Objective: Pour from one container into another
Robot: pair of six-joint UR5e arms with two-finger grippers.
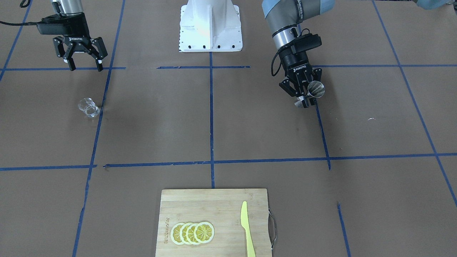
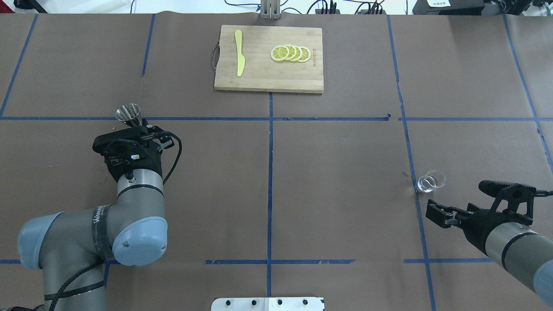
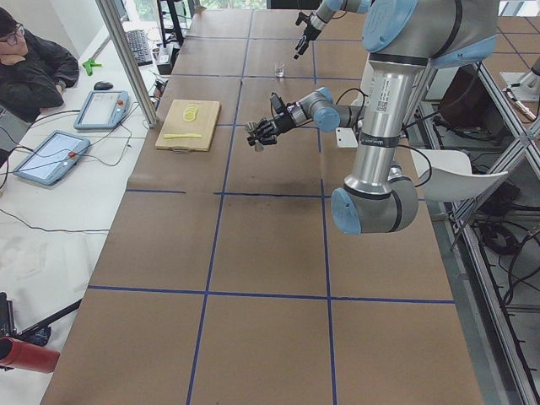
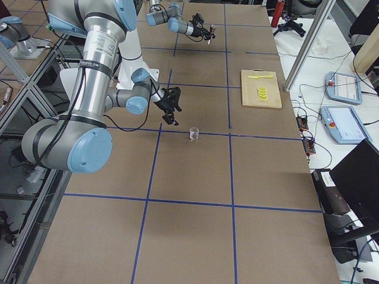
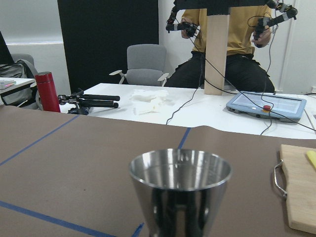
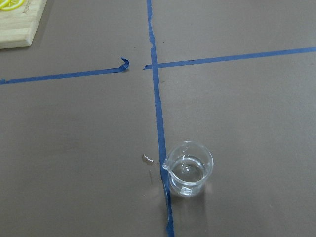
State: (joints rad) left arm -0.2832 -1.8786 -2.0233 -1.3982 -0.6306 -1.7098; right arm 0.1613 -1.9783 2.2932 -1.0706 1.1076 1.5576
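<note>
On the desk [image 1: 250, 125], on the robot's right side, the clear cup [image 1: 88, 107] stands upright with its base at the edge of a blue tape line [image 1: 96, 135]. From the right wrist view its pouring lip points toward this line. Its lower part looks to hold something clear, but the level is hard to read. A few small shiny drops [image 6: 146, 158] lie on the desk just beside the lip.

The right tool [image 1: 86, 67] hangs near the cup, on the robot's side of it, with both fingers wide apart and nothing between them. It does not touch the cup.

Well apart, on the robot's left side, the jigger [image 1: 315, 89] is clamped at its narrow waist in the left tool [image 1: 304, 97]. In the left wrist view it stands upright with the wide mouth up. The lower cone is cut off by the frame edge, and I cannot tell what is inside. In the overhead view only the upper cone shows, because the wrist hides the rest.

At the far edge of the desk lies a wooden cutting board [image 1: 214, 207] with overlapping lemon slices [image 1: 192, 233] and a yellow knife [image 1: 247, 228]. The front view cuts off the board's lower part. In the left side view a person [image 3: 34, 67] sits beyond that end, partly out of frame.
</note>
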